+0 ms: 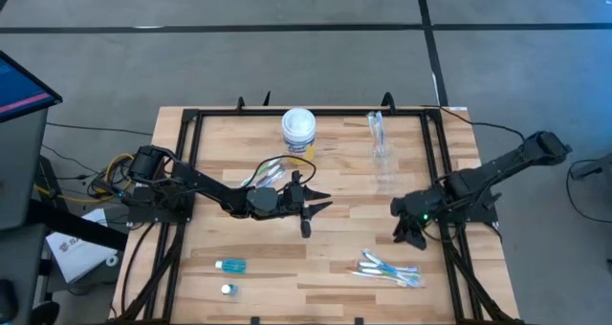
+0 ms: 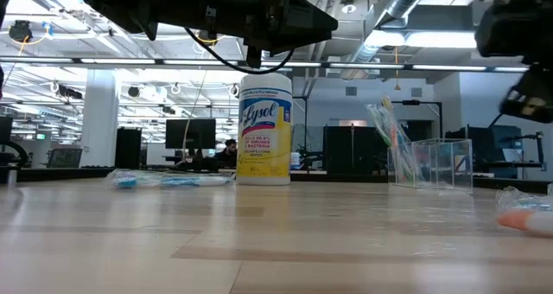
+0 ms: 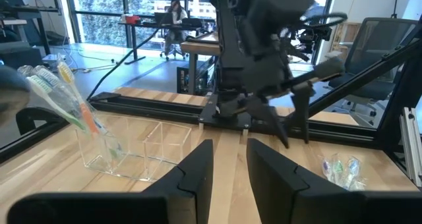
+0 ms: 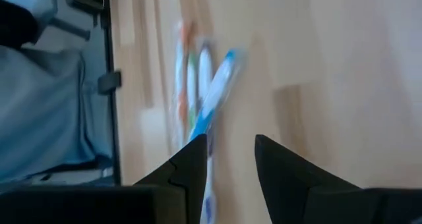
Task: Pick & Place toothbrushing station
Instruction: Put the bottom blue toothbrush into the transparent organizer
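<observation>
Near the desk's (image 1: 316, 258) front right corner lies a loose bundle of toothbrushes (image 1: 390, 270), white and blue with green and orange touches, wrapped in clear film. At the back right stands a row of clear cups (image 1: 382, 158), the farthest holding upright brushes (image 3: 66, 95). A small blue tube (image 1: 230, 265) and a round white cap (image 1: 227, 289) lie at the front left. Behind centre stands a yellow-labelled canister (image 1: 298, 131) with a white lid. The left pincer (image 1: 316, 204) hovers mid-desk, its fingers slightly parted and grasping nothing, between the canister and the bundle. The right pincer (image 4: 227, 161) hangs over the desk, inside its right edge, beside the bundle, likewise parted and empty.
</observation>
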`<control>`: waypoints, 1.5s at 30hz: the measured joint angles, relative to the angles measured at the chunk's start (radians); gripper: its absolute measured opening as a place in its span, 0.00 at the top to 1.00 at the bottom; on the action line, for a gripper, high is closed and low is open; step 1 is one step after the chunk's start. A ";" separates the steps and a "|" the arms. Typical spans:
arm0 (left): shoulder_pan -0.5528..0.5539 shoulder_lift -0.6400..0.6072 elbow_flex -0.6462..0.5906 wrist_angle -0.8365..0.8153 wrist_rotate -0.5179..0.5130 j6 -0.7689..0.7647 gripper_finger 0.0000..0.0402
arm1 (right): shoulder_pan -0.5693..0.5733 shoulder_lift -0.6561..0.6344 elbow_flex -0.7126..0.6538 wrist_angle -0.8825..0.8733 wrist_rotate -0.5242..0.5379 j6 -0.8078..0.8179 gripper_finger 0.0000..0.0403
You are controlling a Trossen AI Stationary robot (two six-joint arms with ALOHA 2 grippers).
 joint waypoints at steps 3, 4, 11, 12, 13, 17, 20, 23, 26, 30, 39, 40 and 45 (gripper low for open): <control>0.000 0.000 0.000 0.000 0.000 0.000 0.78 | 0.061 0.021 0.000 -0.004 -0.001 0.085 0.71; 0.000 0.000 0.000 0.000 0.000 0.000 0.78 | 0.080 0.029 0.000 -0.004 -0.001 0.111 0.71; 0.001 0.000 0.000 0.000 0.000 0.000 0.78 | 0.210 0.080 0.000 0.018 0.000 0.298 0.71; 0.001 0.000 0.000 0.000 0.000 0.000 0.78 | 0.228 0.086 0.000 0.025 0.000 0.323 0.71; 0.001 0.000 0.000 0.000 0.000 0.000 0.78 | 0.246 0.094 0.000 0.031 0.000 0.349 0.71; 0.001 0.000 0.000 0.000 0.000 0.000 0.78 | 0.312 0.135 0.000 0.061 0.000 0.454 0.71; 0.001 0.000 0.000 0.000 0.000 0.002 0.78 | 0.362 0.170 0.000 0.106 -0.001 0.528 0.71; 0.001 0.000 0.000 0.000 0.000 0.003 0.78 | 0.410 0.199 0.000 0.153 -0.001 0.595 0.71; 0.001 0.000 0.000 0.000 0.000 0.003 0.78 | 0.449 0.224 0.000 0.172 -0.001 0.665 0.71; 0.001 0.000 0.000 0.000 0.000 0.003 0.78 | 0.489 0.252 0.000 0.172 -0.003 0.734 0.71; 0.006 0.000 0.000 0.000 0.000 0.003 0.78 | 0.519 0.318 0.000 0.212 -0.003 0.768 0.71; 0.006 0.000 0.000 0.000 0.000 0.003 0.78 | 0.519 0.324 0.000 0.221 -0.003 0.768 0.71; 0.006 0.000 0.000 0.000 0.000 0.003 0.78 | 0.519 0.380 0.039 0.220 0.000 0.753 0.71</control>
